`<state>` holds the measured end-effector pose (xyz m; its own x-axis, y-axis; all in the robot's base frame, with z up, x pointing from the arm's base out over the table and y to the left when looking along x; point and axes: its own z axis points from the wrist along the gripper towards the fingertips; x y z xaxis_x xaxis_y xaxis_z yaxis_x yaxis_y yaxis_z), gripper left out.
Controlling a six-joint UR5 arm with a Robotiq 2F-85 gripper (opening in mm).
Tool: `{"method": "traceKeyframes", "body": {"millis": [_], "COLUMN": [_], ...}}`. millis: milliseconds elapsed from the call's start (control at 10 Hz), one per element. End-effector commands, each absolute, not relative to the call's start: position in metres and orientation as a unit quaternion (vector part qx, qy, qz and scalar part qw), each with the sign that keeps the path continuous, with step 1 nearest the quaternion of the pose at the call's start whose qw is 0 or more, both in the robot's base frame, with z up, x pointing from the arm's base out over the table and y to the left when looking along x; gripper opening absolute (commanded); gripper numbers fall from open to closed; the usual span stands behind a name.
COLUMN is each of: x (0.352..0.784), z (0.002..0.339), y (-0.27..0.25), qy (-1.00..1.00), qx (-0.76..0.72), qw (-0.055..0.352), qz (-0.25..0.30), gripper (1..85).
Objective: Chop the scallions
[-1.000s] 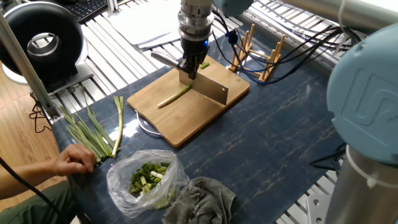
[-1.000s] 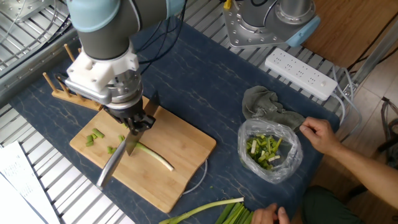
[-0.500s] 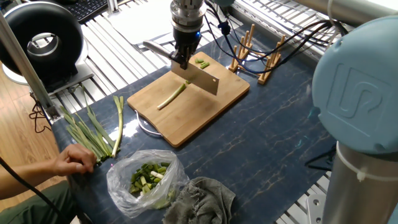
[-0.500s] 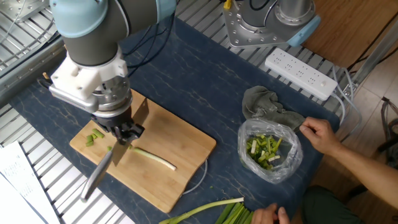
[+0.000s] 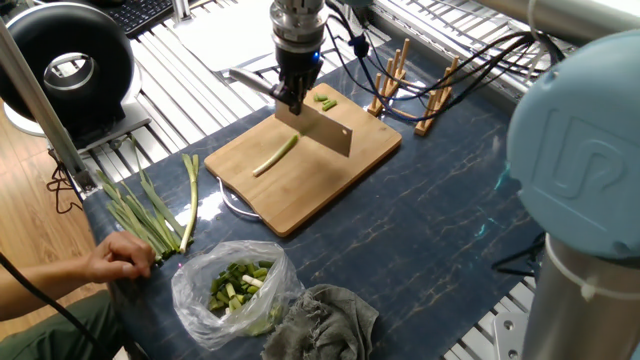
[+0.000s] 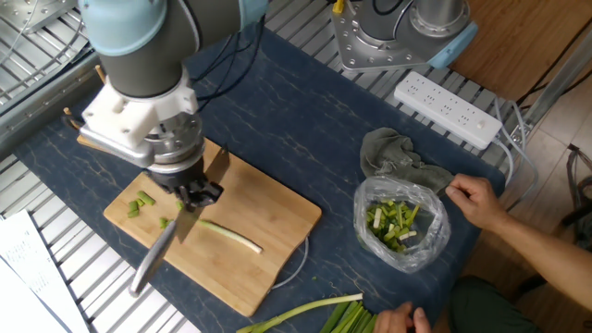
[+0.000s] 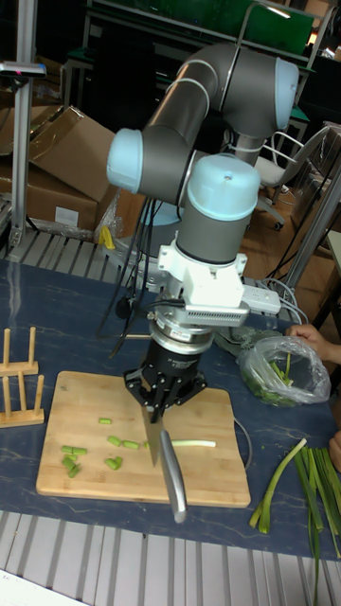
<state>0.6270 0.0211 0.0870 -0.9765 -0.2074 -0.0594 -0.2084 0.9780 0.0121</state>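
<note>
1 plastic bag (image 6: 403, 225) w/ chopped greens; gripper (image 6: 191, 197) apparently clenched on knife (image 5: 318, 129) above scallions (image 6: 227, 236).

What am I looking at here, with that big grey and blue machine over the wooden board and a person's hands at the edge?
It is a robot arm whose tip carries a two-finger gripper. The gripper is shut on the top of the blade of a knife, held over a cutting board. The three latest pictures show the same moment: two cameras look down at the table from different sides, and a tall one faces the arm head-on. On the board lie the scallions, one thin stalk, with short cut bits beside it. Off the board you see a bundle of uncut stalks, a clear bag of chopped greens, a grey cloth and a small wooden rack. A person's hand rests by the bag.
</note>
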Motion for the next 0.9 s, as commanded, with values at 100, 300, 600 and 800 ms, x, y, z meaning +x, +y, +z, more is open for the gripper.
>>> {"method": "traceKeyframes", "body": {"millis": [100, 300, 600, 800], "x": [0.607, 0.602, 0.604, 0.610], "z": [0.081, 0.075, 0.072, 0.067], "y": [0.029, 0.033, 0.033, 0.033], "qy": [0.995, 0.995, 0.995, 0.995], "qx": [-0.095, -0.090, -0.090, -0.090], "qw": [0.028, 0.031, 0.035, 0.040], "qz": [0.022, 0.023, 0.020, 0.019], "gripper": [1.7, 1.7, 1.7, 1.7]}}
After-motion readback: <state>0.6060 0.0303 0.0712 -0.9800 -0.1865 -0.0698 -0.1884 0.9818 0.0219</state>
